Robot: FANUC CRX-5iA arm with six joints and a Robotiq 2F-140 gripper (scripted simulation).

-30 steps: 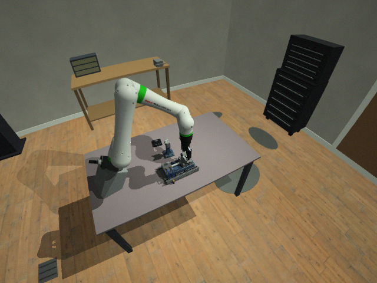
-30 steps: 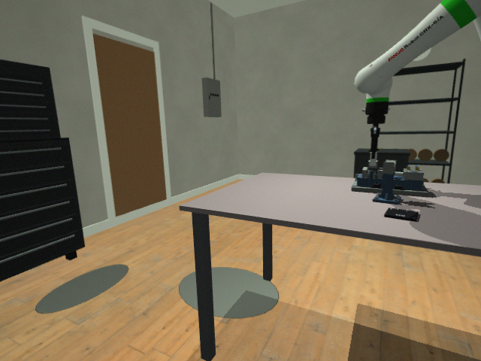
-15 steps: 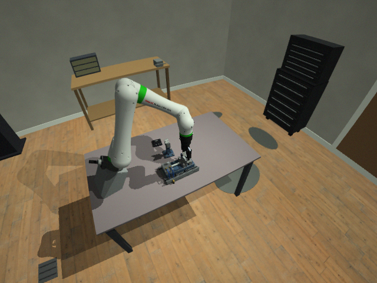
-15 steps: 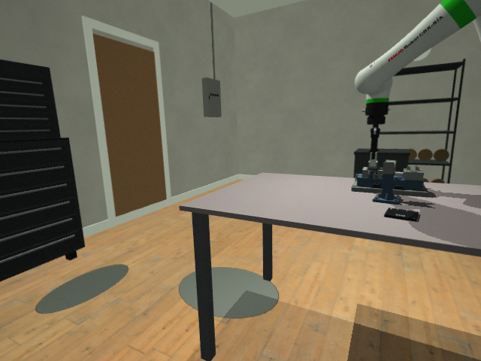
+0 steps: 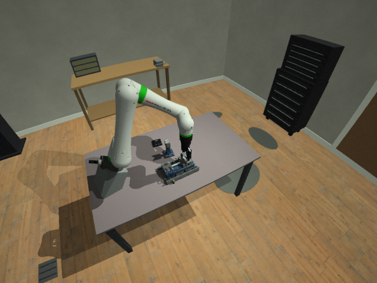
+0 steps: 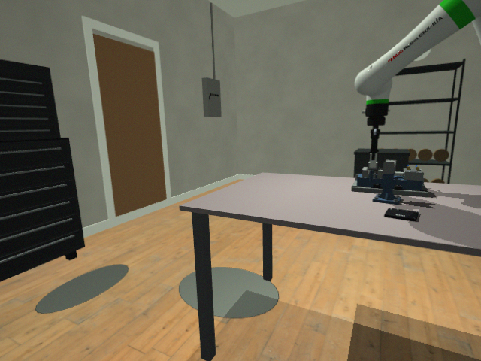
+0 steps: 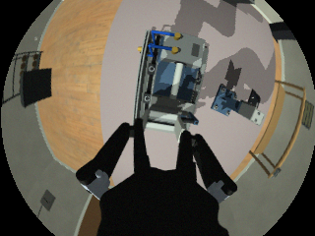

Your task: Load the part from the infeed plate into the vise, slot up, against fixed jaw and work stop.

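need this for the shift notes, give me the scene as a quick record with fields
arm: reaching down over one end of the vise
gripper: shut on the part, a pale block
part location: held just above the vise
infeed plate: dark, nothing on it
V-block: blue, with a grey piece standing in it
table: grey top, dark legs
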